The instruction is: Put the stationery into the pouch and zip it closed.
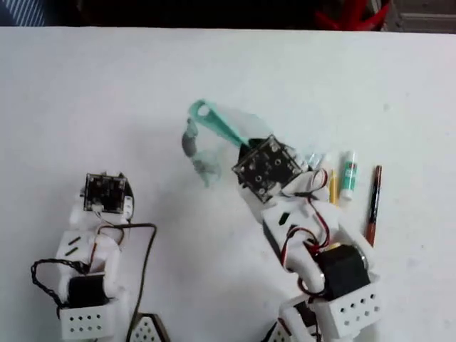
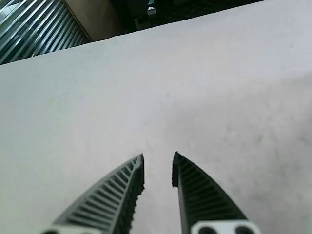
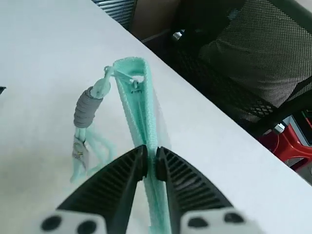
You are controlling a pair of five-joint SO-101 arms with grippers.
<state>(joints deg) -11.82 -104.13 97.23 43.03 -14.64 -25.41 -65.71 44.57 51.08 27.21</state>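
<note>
Slippage is the main risk we see: the right gripper [image 3: 151, 160] is pressed together on the thin mint zipper band [image 3: 147, 114] of the pouch [image 1: 214, 135], pinching only that narrow edge. Any pull along the band could let it slide out of the jaws, in our judgement. The pouch is soft and clear, so a tug may drag the whole pouch over the table [image 1: 214, 64] instead of opening the mouth. The slider [image 3: 133, 84] sits at the far end of the band, beside the grey toggle [image 3: 86, 107] on its cord. We cannot tell whether the zip is open or closed there.

The left gripper [image 2: 158, 168] is spread apart over bare table, well apart from the pouch, so nothing braces the pouch against a pull.

The stationery lies outside the pouch, near the right arm: a yellow pencil [image 1: 333, 187], a white-and-green tube [image 1: 348, 176] and a dark red pen [image 1: 373, 203]. A sideways sweep of that arm could knock them away.

As for contents, we see nothing inside the pouch, though the gripper covers part of it
</note>
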